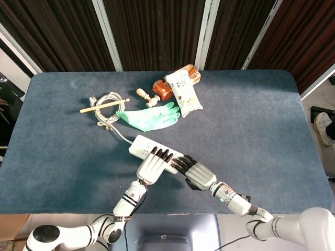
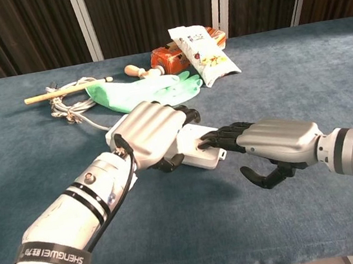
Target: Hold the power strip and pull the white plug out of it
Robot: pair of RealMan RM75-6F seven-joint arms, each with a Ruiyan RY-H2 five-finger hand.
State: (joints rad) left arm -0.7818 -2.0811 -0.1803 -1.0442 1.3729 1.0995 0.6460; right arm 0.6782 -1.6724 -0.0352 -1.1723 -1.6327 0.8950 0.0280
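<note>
The white power strip (image 1: 142,147) (image 2: 197,156) lies slantwise near the table's middle. My left hand (image 1: 153,164) (image 2: 150,134) lies across its middle, fingers over the top and thumb at the near side, gripping it. From the right, my right hand (image 1: 196,172) (image 2: 273,146) stretches its dark fingertips (image 2: 208,142) onto the strip's right end. Its thumb hangs below, clear of the strip. No white plug shows in either view; the hands cover much of the strip's top. The strip's cable runs back to a grey coil (image 1: 107,111) (image 2: 69,107).
Behind the strip lie a green glove (image 1: 150,117) (image 2: 138,90), a wooden stick (image 1: 103,105) across the coil, a small wooden stamp (image 1: 147,97), an orange packet (image 1: 164,87) and a white snack bag (image 1: 183,93) (image 2: 204,53). Blue cloth covers the table (image 1: 251,120).
</note>
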